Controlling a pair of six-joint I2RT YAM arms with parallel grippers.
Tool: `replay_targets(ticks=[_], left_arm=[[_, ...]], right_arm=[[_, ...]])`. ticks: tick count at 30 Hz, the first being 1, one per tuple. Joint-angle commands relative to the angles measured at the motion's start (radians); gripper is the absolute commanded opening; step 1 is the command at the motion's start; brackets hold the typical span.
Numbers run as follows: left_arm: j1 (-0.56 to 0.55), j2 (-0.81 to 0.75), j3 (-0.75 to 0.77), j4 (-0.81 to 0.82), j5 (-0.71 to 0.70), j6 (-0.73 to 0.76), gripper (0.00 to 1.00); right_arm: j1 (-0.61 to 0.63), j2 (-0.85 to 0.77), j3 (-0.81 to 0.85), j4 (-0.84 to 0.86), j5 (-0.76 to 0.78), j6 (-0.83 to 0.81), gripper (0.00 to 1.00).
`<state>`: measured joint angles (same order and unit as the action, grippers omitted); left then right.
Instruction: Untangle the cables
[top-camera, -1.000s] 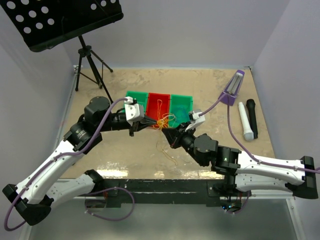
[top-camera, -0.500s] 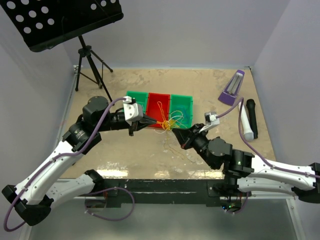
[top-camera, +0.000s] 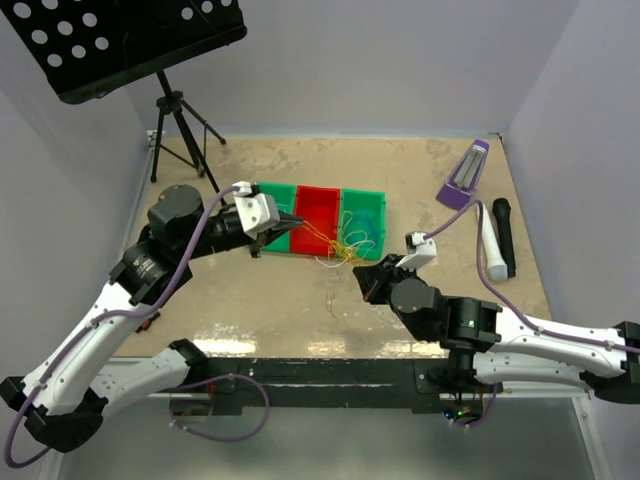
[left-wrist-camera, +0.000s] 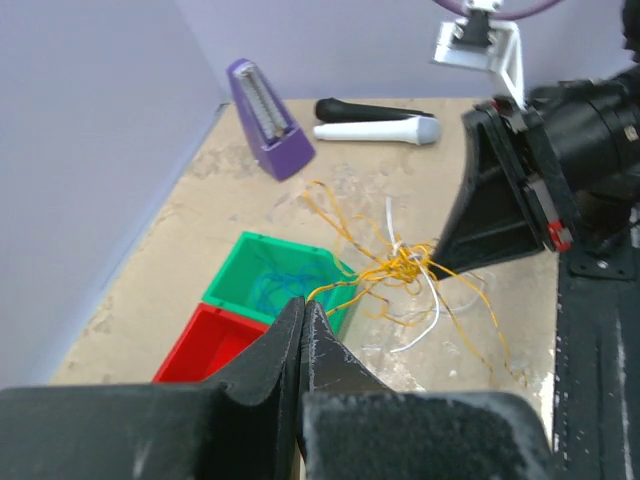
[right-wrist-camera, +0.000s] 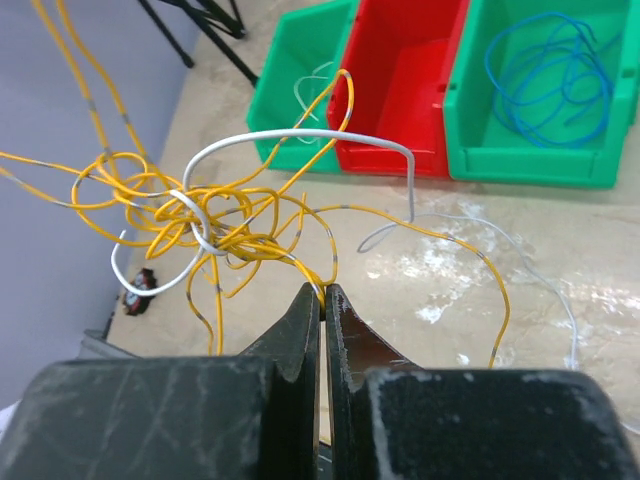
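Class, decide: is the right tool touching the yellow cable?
Touching. In the right wrist view, the right tool has its tips shut on a strand of the yellow cable, which runs straight into the pinch.

A yellow-orange cable (right-wrist-camera: 215, 230), thread-thin with faint grey bands, is bunched into a loose knot of many small loops. Longer yellow loops trail out from the knot on several sides. One yellow strand meets the closed tips of the right gripper (right-wrist-camera: 322, 292), and another runs to the closed tips of the left gripper (left-wrist-camera: 303, 303). A white cable (right-wrist-camera: 300, 133) threads through the same knot, rising in a broad arch above it and curling in a loop below. A blue cable (right-wrist-camera: 545, 70) lies apart from the knot, loosely coiled inside a green bin (right-wrist-camera: 520, 165).
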<state>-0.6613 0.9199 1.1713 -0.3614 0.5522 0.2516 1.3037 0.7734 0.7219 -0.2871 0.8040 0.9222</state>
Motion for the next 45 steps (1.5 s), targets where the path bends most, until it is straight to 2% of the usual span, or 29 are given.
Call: replay_targets(ticks=[1,8,15,18,21,23,24,25,27,28,29,31,36,40,45], left_arm=[[0.019,-0.027,0.114,0.039,-0.207,0.057,0.0],[0.02,-0.047,0.149,0.146,-0.595,0.12,0.0],[0.019,-0.066,0.185,0.412,-0.885,0.241,0.0],[0.02,-0.047,0.221,0.484,-0.968,0.326,0.0],[0.02,-0.039,0.258,0.521,-0.988,0.368,0.0],[0.019,-0.035,0.281,0.43,-0.889,0.345,0.01],[0.02,-0.03,0.297,0.307,-0.799,0.319,0.06],[0.02,-0.023,0.312,0.191,-0.658,0.293,0.14],[0.02,-0.021,0.285,-0.032,-0.397,0.282,0.22],[0.019,-0.032,0.246,-0.08,-0.286,0.275,0.3],[0.02,-0.047,0.19,-0.105,-0.206,0.267,0.32],[0.02,-0.072,0.096,-0.126,-0.088,0.248,0.45],[0.019,0.0,0.008,-0.163,0.11,0.18,0.62],[0.015,0.045,-0.025,-0.087,0.178,0.133,0.63],[0.003,0.088,-0.01,-0.079,0.206,0.189,0.6]], right_arm=[[-0.003,0.059,0.062,-0.228,0.112,0.148,0.0],[-0.003,0.119,0.106,-0.42,0.152,0.309,0.0],[-0.001,0.144,0.103,-0.489,0.11,0.362,0.0],[-0.001,0.144,0.097,-0.508,0.09,0.376,0.0],[-0.003,0.147,0.103,-0.491,0.077,0.366,0.0],[-0.001,0.129,0.097,-0.41,0.066,0.302,0.0],[-0.001,0.112,0.087,-0.359,0.049,0.255,0.0],[-0.003,0.096,0.077,-0.298,0.04,0.212,0.0],[-0.001,0.066,0.065,-0.192,0.012,0.115,0.0],[-0.001,0.053,0.063,-0.146,-0.012,0.066,0.0],[-0.003,0.046,0.063,-0.118,-0.028,0.028,0.0],[-0.001,0.038,0.063,-0.066,-0.06,-0.041,0.0],[-0.003,0.038,0.06,0.044,-0.13,-0.164,0.0],[-0.001,0.04,0.053,0.121,-0.17,-0.216,0.0],[-0.003,0.046,0.05,0.18,-0.218,-0.27,0.0]])
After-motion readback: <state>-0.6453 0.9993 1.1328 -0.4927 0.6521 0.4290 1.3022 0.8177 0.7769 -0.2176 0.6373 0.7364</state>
